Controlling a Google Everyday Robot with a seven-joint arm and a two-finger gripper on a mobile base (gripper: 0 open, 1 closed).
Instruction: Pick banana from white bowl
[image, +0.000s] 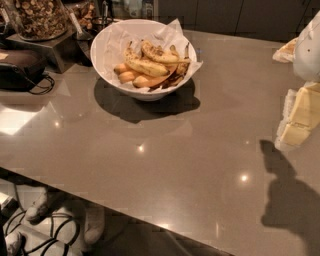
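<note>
banana (159, 55) in bowl (107, 47) (end effector (296, 122) right)

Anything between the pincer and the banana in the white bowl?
Nothing visible. The pincer sits at the right edge; only countertop lies between it and the white bowl. The banana lies on top of the pile.

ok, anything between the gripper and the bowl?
Nothing: bare counter between the gripper at the right edge and the bowl, per the camera view.
</note>
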